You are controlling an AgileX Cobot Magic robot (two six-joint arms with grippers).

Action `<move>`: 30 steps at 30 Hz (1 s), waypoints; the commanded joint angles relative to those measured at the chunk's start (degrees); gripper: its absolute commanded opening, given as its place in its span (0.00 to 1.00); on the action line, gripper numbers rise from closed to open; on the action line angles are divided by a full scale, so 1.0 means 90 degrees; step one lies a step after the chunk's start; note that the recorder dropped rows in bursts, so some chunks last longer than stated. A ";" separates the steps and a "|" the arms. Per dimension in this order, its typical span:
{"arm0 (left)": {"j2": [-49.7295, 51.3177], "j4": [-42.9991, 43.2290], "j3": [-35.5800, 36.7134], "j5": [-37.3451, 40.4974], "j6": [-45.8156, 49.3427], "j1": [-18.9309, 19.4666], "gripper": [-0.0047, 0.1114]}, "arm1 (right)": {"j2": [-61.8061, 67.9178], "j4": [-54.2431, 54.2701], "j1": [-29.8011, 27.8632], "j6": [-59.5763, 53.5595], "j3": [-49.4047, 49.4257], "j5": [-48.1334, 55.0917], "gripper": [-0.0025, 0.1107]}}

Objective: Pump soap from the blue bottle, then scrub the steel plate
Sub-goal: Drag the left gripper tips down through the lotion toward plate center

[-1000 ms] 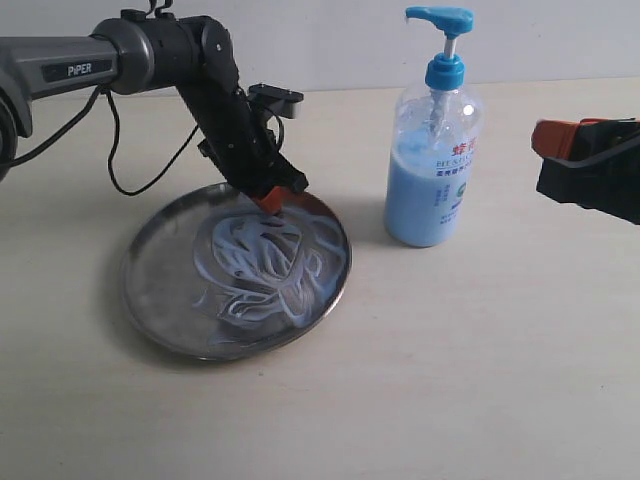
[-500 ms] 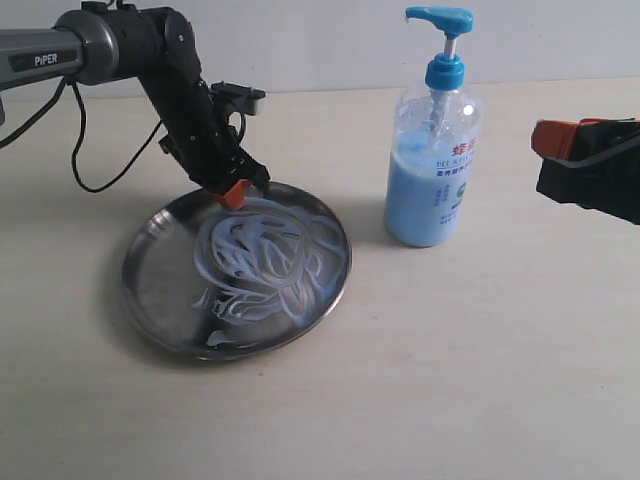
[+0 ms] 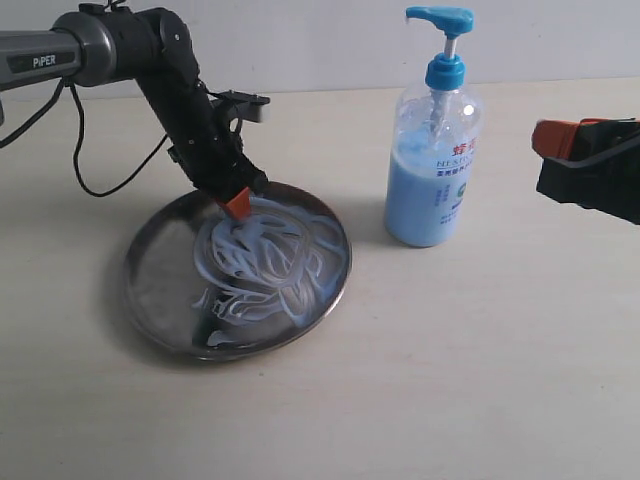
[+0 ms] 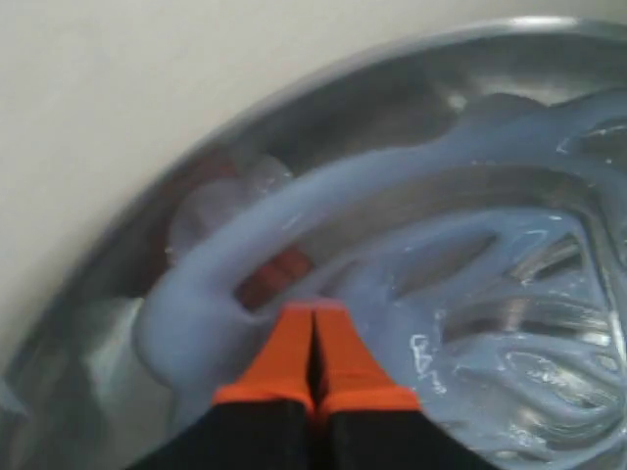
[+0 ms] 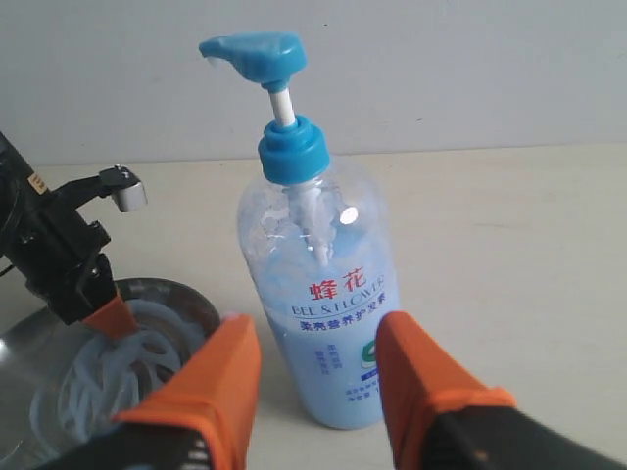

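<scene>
While soap (image 3: 262, 262) lies swirled across it, we list the steel plate (image 3: 150, 295) flat on the counter (image 3: 460, 380). Left pincer (image 3: 238, 204): tips pressed together, empty, dipped in soap near the rim, serving as scrubber, we judge. Blue bottle (image 3: 432, 170): upright beside the plate. Right pincer (image 5: 315, 338): apart, empty, parked facing the bottle.

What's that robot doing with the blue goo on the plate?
It's washing the plate. The left gripper, pinched shut, has its orange tips down in the soap, which is smeared in swirls across the steel plate. The blue bottle stands upright on the table just beside the plate, with plenty of soap inside. The right gripper is open, holding nothing, and waits off to the bottle's other side.
</scene>
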 commanded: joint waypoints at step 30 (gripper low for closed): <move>-0.1946 -0.0096 0.2399 -0.0987 0.0180 -0.1063 0.04 | -0.0049 -0.0047 0.0002 -0.0063 0.0024 -0.0087 0.38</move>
